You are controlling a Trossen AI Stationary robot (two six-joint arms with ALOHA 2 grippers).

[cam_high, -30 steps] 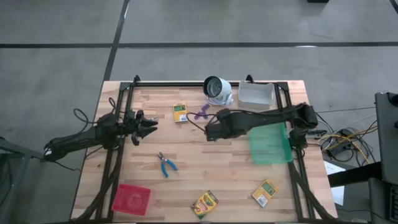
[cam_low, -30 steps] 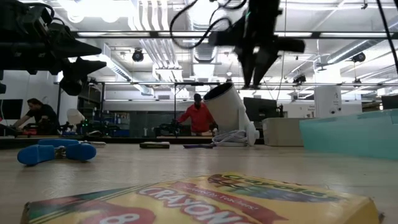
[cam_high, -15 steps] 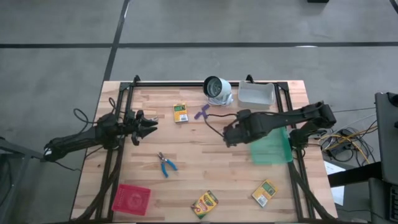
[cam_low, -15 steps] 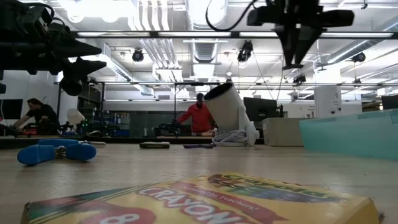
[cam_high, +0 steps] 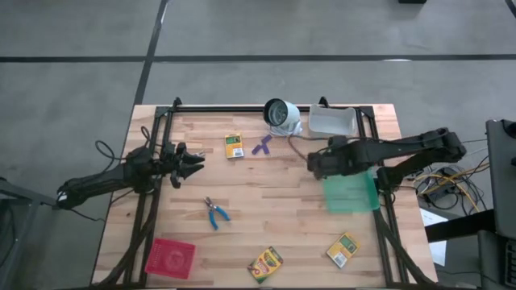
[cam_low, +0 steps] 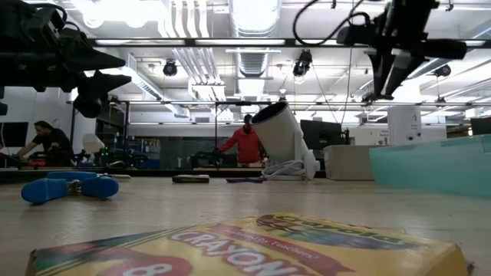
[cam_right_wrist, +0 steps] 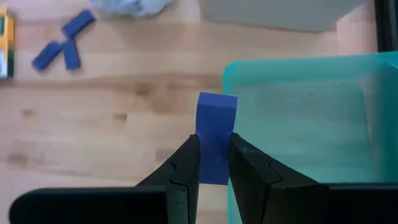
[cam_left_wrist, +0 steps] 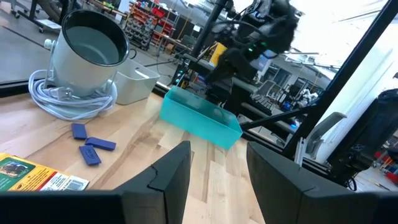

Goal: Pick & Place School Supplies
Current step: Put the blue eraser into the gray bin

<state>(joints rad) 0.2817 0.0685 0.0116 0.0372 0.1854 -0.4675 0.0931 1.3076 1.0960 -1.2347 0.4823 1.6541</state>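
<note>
My right gripper (cam_high: 316, 161) hangs above the table at the left rim of a teal bin (cam_high: 351, 187), shut on a small purple block (cam_right_wrist: 216, 130). More purple pieces (cam_high: 261, 146) lie flat near the far edge, also in the right wrist view (cam_right_wrist: 62, 42). One crayon box (cam_high: 234, 146) lies beside them, and two others (cam_high: 266, 263) (cam_high: 343, 250) lie near the near edge. The blue-handled tool (cam_high: 215, 213) lies left of centre. My left gripper (cam_high: 197, 161) waits open over the table's left side (cam_left_wrist: 217, 168). My right gripper pinches the purple block between its two fingers (cam_right_wrist: 186, 163), on the block's lower part (cam_right_wrist: 215, 158). The fingers point down from above. The block is lifted clear of the table and stands upright, its upper end (cam_right_wrist: 217, 102) past the fingertips.
A white-grey round object (cam_high: 282, 115) with a coiled cable and a white bin (cam_high: 332, 122) stand at the far edge. A red tray (cam_high: 170, 257) lies at the near left corner. Bare wood lies in the table's middle. People show in the room beyond (cam_low: 244, 146).
My right gripper has travelled from the table's middle toward the right edge, carrying the purple block, and now hangs at the teal bin's left rim. My left arm has kept still.
</note>
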